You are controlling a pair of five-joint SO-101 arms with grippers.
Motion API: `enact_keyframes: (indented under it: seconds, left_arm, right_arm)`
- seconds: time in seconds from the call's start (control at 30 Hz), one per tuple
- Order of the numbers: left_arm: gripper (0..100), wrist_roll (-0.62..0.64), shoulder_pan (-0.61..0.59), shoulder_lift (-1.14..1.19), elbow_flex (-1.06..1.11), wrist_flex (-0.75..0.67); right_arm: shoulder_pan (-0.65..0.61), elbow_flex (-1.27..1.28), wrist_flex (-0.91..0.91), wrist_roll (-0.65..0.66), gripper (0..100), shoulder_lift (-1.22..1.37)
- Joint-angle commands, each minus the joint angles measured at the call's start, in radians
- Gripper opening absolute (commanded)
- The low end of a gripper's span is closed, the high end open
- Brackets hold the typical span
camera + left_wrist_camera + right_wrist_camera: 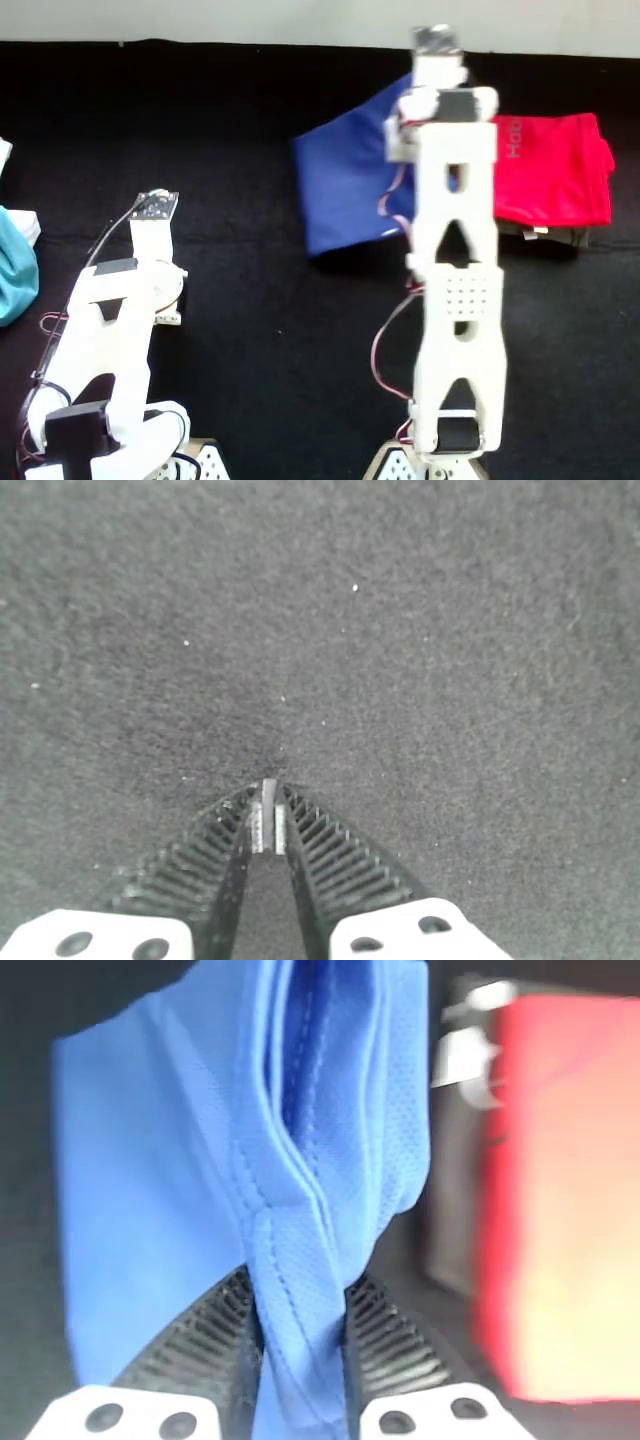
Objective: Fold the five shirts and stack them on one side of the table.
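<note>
In the high view, the right arm [458, 300] is extended far across the black tabletop [250, 330], with its wrist above the right-hand edge of the blue shirt [345, 190]. The blue shirt lies partly spread, its long axis running across the tabletop from left to right. Its right edge meets the red shirt [555, 170], which is folded and rests on a darker garment [545, 236] as the top of a stack on the right side. The left arm [110, 330] is drawn back on the near left, well apart from the blue shirt. A teal shirt [15, 270] lies at the left edge. In the left wrist view, the left jaws are pressed together with nothing between them, directly above bare tabletop [400, 630]. In the right wrist view, the right jaws are clamped on a bunched fold of the blue shirt [180, 1160], and its seams run straight away from the jaws. The red shirt [560, 1190] lies just beside this fold. Judgement: the coming move turns on the stack lying immediately to the right of the held edge. The right arm is by far the nearer, so it is best placed to carry the blue shirt onto the red one. Since the blue shirt appears loosely folded, trailing cloth could drag or open during the transfer.
</note>
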Motion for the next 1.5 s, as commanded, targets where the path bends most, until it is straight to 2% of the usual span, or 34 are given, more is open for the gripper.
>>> enact_keyframes:
  seconds: [0.0,0.23,0.47,0.57,0.73,1.07,1.27,1.47]
  left_arm:
    - [1,0.006,-0.019,-0.004,-0.002,-0.040]
    - [1,0.006,-0.019,-0.004,-0.002,-0.040]
    - [1,0.006,-0.019,-0.004,-0.001,-0.040]
    - [1,0.006,-0.019,-0.004,-0.001,-0.040]
    - [1,0.006,-0.019,-0.004,-0.001,-0.040]
    - [1,0.006,-0.019,-0.004,-0.001,-0.040]
    - [1,0.006,-0.019,-0.004,-0.001,-0.040]
    - [1,0.006,-0.019,-0.004,-0.001,-0.040]
  right_arm:
    - [0.105,-0.044,0.008,0.068,0.5,-0.114]
    - [0.206,0.059,-0.022,0.137,0.5,0.012]
    - [0.257,0.047,-0.113,0.140,0.5,0.166]
    - [0.240,-0.012,-0.090,0.141,0.5,0.136]
    - [0.168,-0.117,-0.005,0.247,0.5,0.036]
    - [0.127,-0.133,0.005,0.267,0.5,-0.275]
    - [0.185,-0.131,0.005,0.344,0.5,-0.346]
    - [0.325,-0.025,-0.031,0.399,0.5,-0.277]
